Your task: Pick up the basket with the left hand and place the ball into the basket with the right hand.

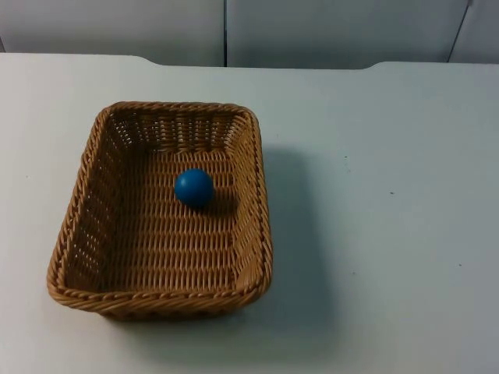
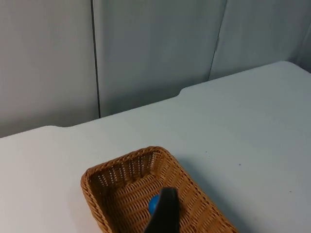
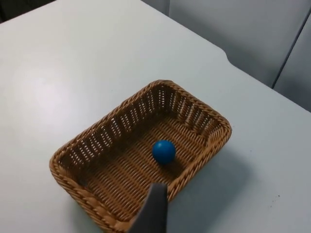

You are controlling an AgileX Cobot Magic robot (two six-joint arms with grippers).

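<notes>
The woven basket [image 1: 160,210] sits on the white table [image 1: 390,195], toward my left half of it, with its open mouth facing up. It is rectangular, and in the top view its long axis runs from the near edge of the table toward the grey partition wall [image 1: 312,31], leaning only a little off straight. Its walls flare outward, so the rim is wider than the floor. The 1 blue ball [image 1: 193,188] rests on the basket's floor, somewhat toward the far end and right of the middle, apart from all 4 walls.

From my left wrist I look down on the basket [image 2: 146,194] with the ball [image 2: 154,204] half covered by my own black fingertip [image 2: 165,213]; my left gripper hangs above the basket, touching nothing that I can see. From my right wrist the basket [image 3: 141,155] lies slantwise, the ball [image 3: 164,151] on its floor, and my right fingertip [image 3: 153,211] stands over the near rim (above it, not on it, as far as I can judge). Whether the fingers of either gripper are spread or pressed together I cannot tell.

The table top is plain white and matte, with a few tiny dark specks on its right side. Its far edge has a shallow notch where it meets the wall, which is made of grey panels with dark vertical seams.
</notes>
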